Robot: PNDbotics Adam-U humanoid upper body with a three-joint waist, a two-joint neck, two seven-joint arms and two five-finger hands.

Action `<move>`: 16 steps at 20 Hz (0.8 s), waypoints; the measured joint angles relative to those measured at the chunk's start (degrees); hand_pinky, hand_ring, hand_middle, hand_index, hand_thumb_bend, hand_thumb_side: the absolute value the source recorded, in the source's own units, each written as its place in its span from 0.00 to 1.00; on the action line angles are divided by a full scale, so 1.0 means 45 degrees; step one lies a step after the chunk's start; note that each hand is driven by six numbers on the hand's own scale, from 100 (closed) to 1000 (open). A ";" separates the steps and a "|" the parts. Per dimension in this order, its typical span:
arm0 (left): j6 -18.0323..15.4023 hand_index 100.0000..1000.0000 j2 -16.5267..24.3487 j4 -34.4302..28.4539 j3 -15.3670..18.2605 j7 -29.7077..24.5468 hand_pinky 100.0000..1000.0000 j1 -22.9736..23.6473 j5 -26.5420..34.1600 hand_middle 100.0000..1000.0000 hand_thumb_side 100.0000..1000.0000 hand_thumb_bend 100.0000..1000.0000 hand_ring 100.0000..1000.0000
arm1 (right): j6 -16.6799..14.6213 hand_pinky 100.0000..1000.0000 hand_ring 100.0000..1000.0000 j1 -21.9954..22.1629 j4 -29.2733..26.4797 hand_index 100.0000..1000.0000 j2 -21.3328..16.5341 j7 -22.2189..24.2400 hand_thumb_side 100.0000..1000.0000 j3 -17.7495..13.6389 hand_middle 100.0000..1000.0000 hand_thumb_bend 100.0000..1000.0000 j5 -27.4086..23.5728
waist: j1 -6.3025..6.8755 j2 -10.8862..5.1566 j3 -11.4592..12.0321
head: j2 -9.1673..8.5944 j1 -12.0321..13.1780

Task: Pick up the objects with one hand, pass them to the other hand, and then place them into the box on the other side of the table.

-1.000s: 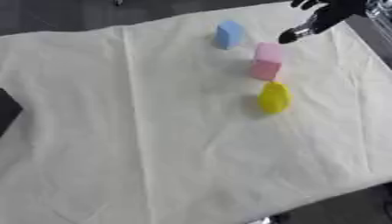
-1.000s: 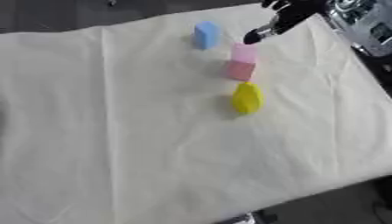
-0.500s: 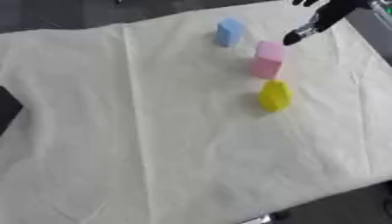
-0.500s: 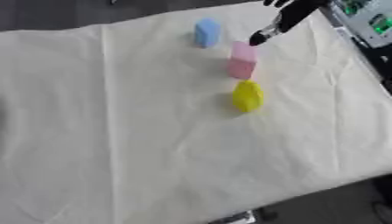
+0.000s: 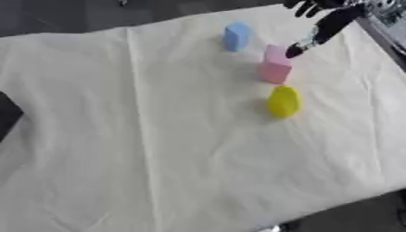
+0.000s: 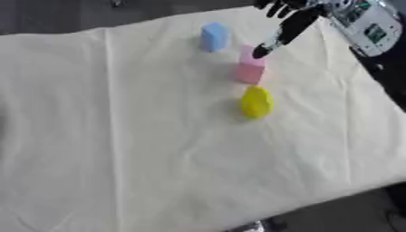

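Cream cloth (image 5: 142,136) covers the table where the pink block (image 5: 275,65) stands between the blue block (image 5: 235,36) and yellow piece (image 5: 283,101), the right hand (image 5: 317,27) reaching with fingers extended, holding nothing (fingertip seemingly at its top edge), probably to grasp it.
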 measured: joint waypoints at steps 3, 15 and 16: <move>-0.0004 0.77 0.0000 -0.0010 -0.0001 -0.0004 0.70 0.0000 0.0000 0.66 0.72 0.17 0.79 | -0.0135 0.84 0.83 -0.0027 0.0171 0.88 0.0154 0.0189 0.12 0.0140 0.85 0.78 0.0262 | 0.0003 0.0000 0.0019 | -0.0002 0.0000; -0.0014 0.77 -0.0001 -0.0043 -0.0002 -0.0023 0.70 0.0010 0.0000 0.66 0.73 0.16 0.79 | -0.0488 0.85 0.85 -0.0065 0.0968 0.89 0.0550 0.0176 0.21 0.0338 0.85 0.67 0.1644 | 0.0004 0.0000 0.0030 | -0.0003 -0.0005; -0.0011 0.77 -0.0001 -0.0043 -0.0002 -0.0027 0.70 0.0012 0.0000 0.66 0.73 0.16 0.79 | -0.0530 0.85 0.85 -0.0090 0.1032 0.89 0.0573 0.0179 0.21 0.0370 0.85 0.67 0.1782 | 0.0004 0.0000 0.0031 | -0.0001 -0.0005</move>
